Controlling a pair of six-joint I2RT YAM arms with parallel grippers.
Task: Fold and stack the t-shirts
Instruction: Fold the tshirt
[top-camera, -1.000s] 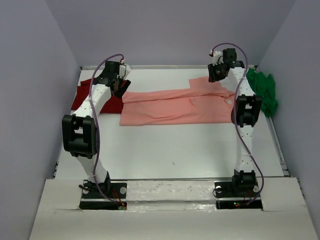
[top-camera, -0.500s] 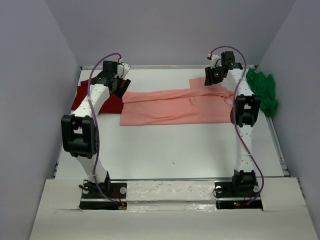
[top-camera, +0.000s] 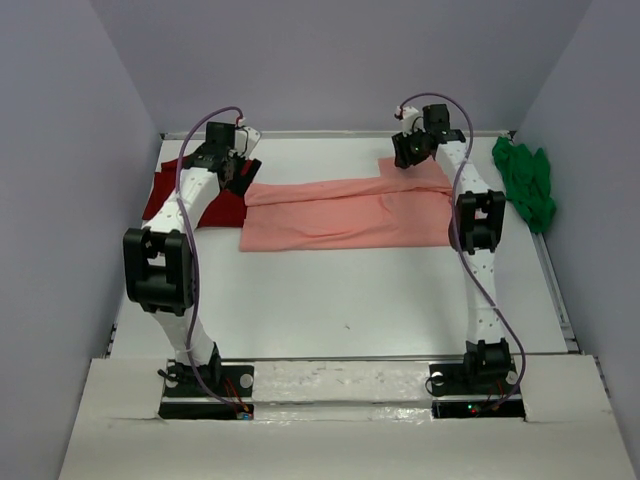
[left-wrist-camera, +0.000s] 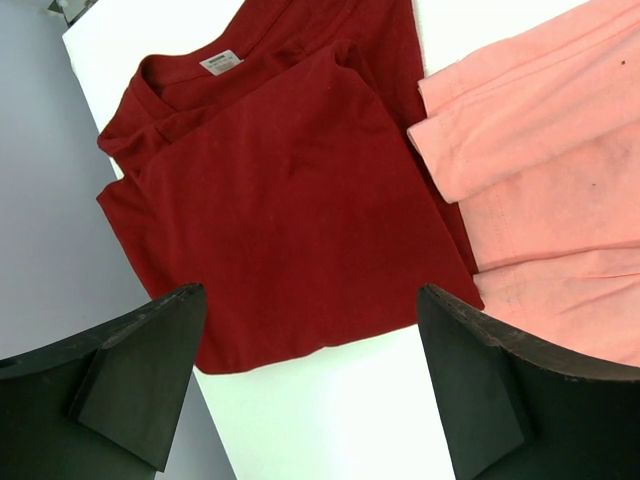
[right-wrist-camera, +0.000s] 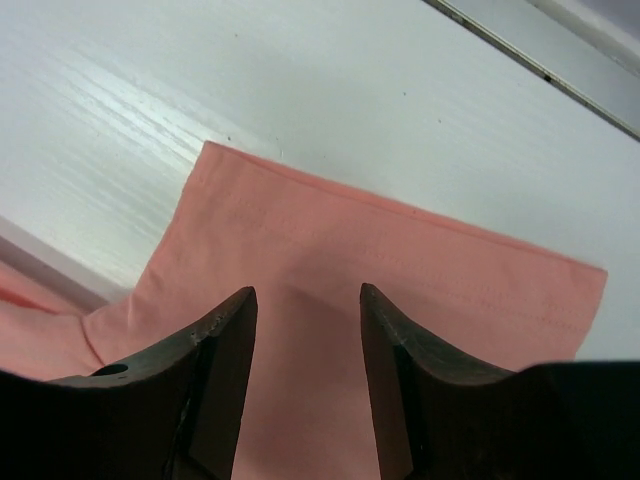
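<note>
The salmon-pink t-shirt (top-camera: 345, 210) lies spread lengthwise across the far middle of the table, one sleeve (right-wrist-camera: 400, 270) sticking out at the far right. The dark red t-shirt (top-camera: 165, 185) lies folded at the far left; its white neck label (left-wrist-camera: 220, 62) shows in the left wrist view. The bright green t-shirt (top-camera: 525, 180) is bunched at the far right edge. My left gripper (top-camera: 243, 172) is open and empty, above the red shirt. My right gripper (top-camera: 405, 152) is open just above the pink sleeve, fingers either side of its cloth.
The table (top-camera: 340, 300) has a raised rail (top-camera: 555, 290) along its right side and walls on three sides. A metal strip (right-wrist-camera: 540, 65) runs along the far edge beyond the sleeve.
My right gripper has moved left along the far edge, from above the shirt's right end to over the pink sleeve. The left arm has barely moved.
</note>
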